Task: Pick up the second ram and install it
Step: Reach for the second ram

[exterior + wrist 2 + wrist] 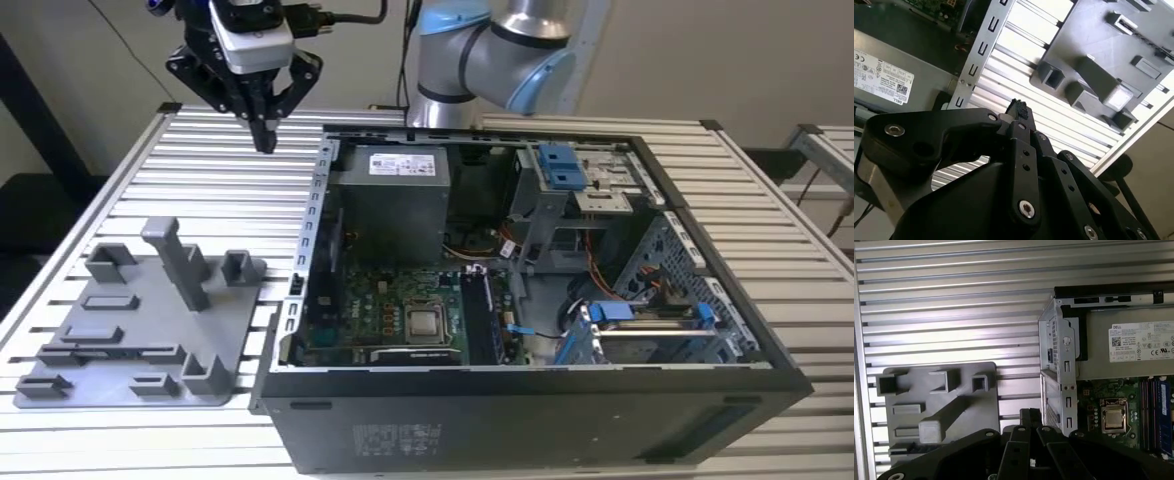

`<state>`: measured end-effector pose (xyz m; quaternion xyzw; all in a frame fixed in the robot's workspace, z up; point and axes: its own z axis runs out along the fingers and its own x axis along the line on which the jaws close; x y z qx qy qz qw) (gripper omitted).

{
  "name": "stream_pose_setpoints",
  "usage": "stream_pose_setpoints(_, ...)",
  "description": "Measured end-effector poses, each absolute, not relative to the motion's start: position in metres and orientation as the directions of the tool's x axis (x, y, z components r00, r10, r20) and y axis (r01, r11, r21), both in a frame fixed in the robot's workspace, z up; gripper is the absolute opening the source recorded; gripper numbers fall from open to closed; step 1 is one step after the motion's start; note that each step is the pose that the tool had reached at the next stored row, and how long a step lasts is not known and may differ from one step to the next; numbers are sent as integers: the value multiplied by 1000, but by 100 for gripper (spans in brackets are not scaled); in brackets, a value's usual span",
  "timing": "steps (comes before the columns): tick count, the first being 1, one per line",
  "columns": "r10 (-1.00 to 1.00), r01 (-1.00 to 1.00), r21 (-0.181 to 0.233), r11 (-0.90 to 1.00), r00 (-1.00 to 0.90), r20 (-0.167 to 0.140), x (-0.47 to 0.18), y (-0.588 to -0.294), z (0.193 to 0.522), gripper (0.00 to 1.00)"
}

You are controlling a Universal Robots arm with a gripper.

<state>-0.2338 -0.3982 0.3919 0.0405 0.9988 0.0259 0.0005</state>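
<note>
Toward the near edge of the grey fixture plate (240, 330), set in a long slot: what looks like the second ram (114, 351), seen as one thin dark strip, whether flat or on edge not possible to tell. Judged light and stiff, yet fragile and a little slippery. Better taken by the two long edges near the middle, not on the chips or the contact row. Well apart, high over the worktop (200, 190) beside the open computer case (534, 400): claw (264, 135) pinched narrow, holding nothing.
</note>
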Motion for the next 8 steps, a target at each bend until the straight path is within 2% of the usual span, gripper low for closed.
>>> stream_pose_setpoints(8,83,83,51,995,-997,11,-239,-398,392,11)
